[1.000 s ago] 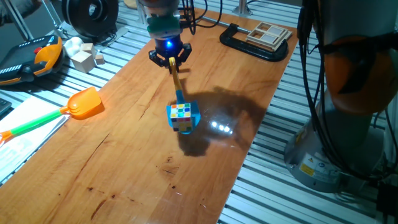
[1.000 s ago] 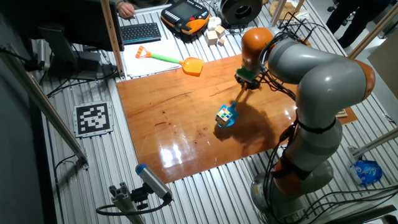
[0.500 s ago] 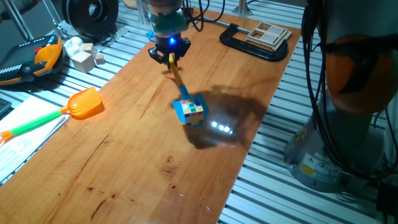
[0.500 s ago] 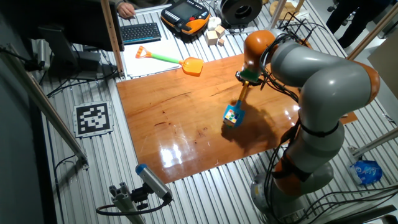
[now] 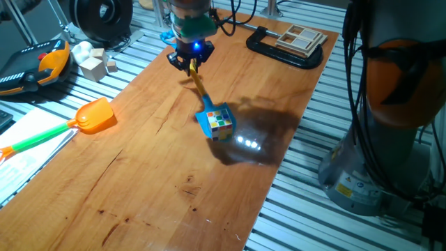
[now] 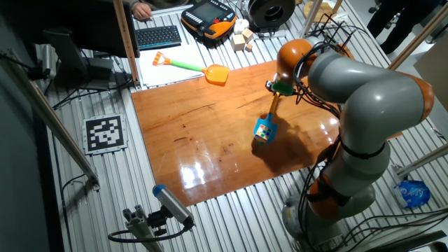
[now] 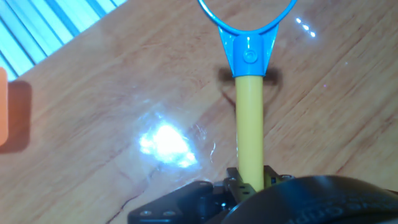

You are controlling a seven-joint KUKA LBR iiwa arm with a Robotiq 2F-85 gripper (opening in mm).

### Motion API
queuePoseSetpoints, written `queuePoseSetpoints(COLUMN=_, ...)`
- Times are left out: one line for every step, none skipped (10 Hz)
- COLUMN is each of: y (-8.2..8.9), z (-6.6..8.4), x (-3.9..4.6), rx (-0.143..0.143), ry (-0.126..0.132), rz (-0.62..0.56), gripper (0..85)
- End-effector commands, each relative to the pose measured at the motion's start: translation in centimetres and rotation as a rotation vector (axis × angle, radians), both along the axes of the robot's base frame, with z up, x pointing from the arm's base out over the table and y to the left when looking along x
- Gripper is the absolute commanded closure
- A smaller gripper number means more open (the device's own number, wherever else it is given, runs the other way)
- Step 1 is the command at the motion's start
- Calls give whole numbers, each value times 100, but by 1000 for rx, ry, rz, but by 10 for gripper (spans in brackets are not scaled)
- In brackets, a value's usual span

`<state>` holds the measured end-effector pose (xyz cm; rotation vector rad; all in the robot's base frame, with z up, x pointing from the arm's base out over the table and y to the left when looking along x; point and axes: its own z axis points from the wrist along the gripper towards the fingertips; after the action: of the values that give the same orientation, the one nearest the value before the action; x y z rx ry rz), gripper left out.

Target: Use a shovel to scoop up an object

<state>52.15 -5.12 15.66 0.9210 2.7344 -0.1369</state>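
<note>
My gripper (image 5: 189, 63) is shut on the thin yellow shaft of the blue shovel (image 5: 201, 89) near the far edge of the wooden table. The shaft slants down to the blue blade, which rests low over the table's middle. The multicoloured cube (image 5: 221, 121) sits on the blade. In the other fixed view the gripper (image 6: 274, 89) holds the shovel (image 6: 271, 110) with the cube (image 6: 262, 129) at its lower end. In the hand view the gripper (image 7: 249, 182) clamps the shovel's yellow shaft (image 7: 249, 118), and the blue end loop reaches the top edge.
An orange scoop with a green handle (image 5: 93, 116) lies at the table's left, also in the other fixed view (image 6: 215, 73). Pale wooden blocks (image 5: 95, 64) and a teach pendant (image 5: 38, 66) sit off the table. A black clamp (image 5: 279, 52) lies on the table near the far right corner.
The shovel blade with the cube on it has swung slightly to the right. The gripper has shifted slightly toward the far edge and keeps its hold.
</note>
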Motion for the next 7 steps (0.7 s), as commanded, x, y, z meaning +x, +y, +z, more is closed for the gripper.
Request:
queuePoseSetpoints(y=8, z=-13, x=-6, rx=-3, ry=-10, rz=1, gripper=850)
queuePoseSetpoints(y=24, z=-24, x=-17, rx=-10, ry=-29, rz=1, gripper=850)
queuePoseSetpoints(y=44, z=-37, x=-26, rx=-19, ry=-54, rz=-1, gripper=850)
queuePoseSetpoints(y=56, z=-58, x=-30, rx=-19, ry=-59, rz=-11, gripper=850)
queuePoseSetpoints(y=78, z=-99, x=-42, rx=-22, ry=-59, rz=-18, gripper=850)
queuePoseSetpoints(y=102, z=-132, x=-59, rx=-36, ry=-74, rz=-15, gripper=850)
queuePoseSetpoints(y=125, z=-159, x=-63, rx=-44, ry=-85, rz=-20, gripper=850)
